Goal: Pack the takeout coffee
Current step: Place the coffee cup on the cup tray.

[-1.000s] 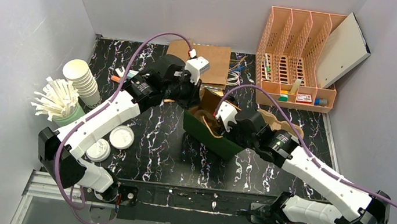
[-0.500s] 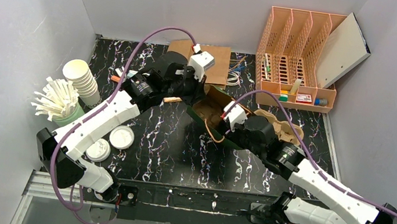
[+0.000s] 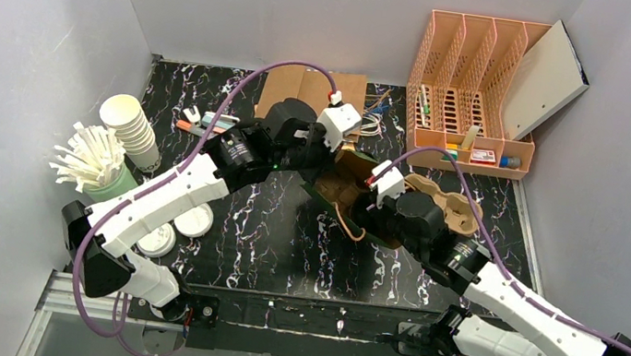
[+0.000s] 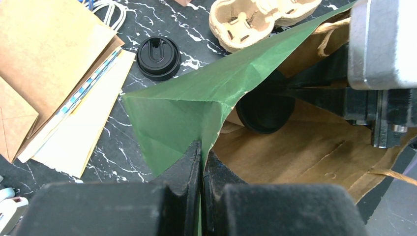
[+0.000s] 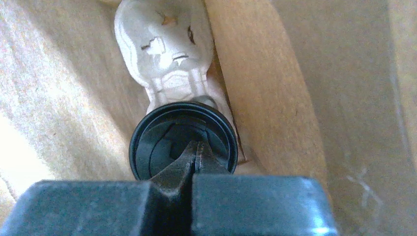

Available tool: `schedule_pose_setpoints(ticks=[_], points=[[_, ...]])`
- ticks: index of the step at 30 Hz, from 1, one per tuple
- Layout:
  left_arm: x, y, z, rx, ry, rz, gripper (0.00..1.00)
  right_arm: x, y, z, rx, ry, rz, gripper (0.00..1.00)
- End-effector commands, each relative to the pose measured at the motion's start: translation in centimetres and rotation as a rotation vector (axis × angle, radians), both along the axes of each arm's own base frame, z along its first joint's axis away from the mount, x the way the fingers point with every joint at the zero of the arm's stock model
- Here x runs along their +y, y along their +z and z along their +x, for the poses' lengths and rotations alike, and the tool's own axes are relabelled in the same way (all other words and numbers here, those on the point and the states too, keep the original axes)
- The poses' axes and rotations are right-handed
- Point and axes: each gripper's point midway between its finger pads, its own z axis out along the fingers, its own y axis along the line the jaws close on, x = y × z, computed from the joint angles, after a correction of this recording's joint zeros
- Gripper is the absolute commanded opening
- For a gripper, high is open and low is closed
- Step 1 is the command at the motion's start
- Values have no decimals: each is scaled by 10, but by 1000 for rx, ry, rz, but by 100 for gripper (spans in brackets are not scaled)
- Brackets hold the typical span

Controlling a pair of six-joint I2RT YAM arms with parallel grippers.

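A green paper bag [image 4: 196,103] with a brown inside stands open between the arms [image 3: 320,199]. My left gripper [image 4: 201,152] is shut on its rim at a folded corner and holds the mouth open. Inside stands a coffee cup with a black lid [image 5: 182,140] [image 4: 265,110], set in a pale pulp carrier [image 5: 167,44]. My right gripper [image 5: 196,150] reaches into the bag, shut, its tips over the lid's top. Whether the tips pinch any part of the lid does not show. The cup's body is hidden.
A loose black lid [image 4: 158,57] and flat brown paper bags [image 3: 315,89] lie behind the bag. Stacked pulp carriers [image 3: 444,201] sit to its right, an orange file rack [image 3: 473,88] at back right. Paper cups [image 3: 131,126], straws [image 3: 91,158] and white lids [image 3: 193,217] stand at left.
Both arms have moved right with the bag. The bag still stands, and the right gripper sits deeper inside it.
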Motion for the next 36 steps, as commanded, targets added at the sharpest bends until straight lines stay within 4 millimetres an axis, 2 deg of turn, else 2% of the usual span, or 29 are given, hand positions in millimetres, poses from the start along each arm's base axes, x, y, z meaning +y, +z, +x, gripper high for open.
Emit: schedule_pose_setpoints(ticks=[1,12,25,36], points=[[1,15,0,-43,0,-8,0,3,18,9,-52,-45,74,1],[0,10,-4,-22,-3,-9,0,21,-9,-3,92,69,10,1],[-3,-3,-10,52,14,-39,0,24,-12,12,86,76,-36,1],[15,-17,2,278,120,-192,0,31,-14,10,162,122,-84,1]])
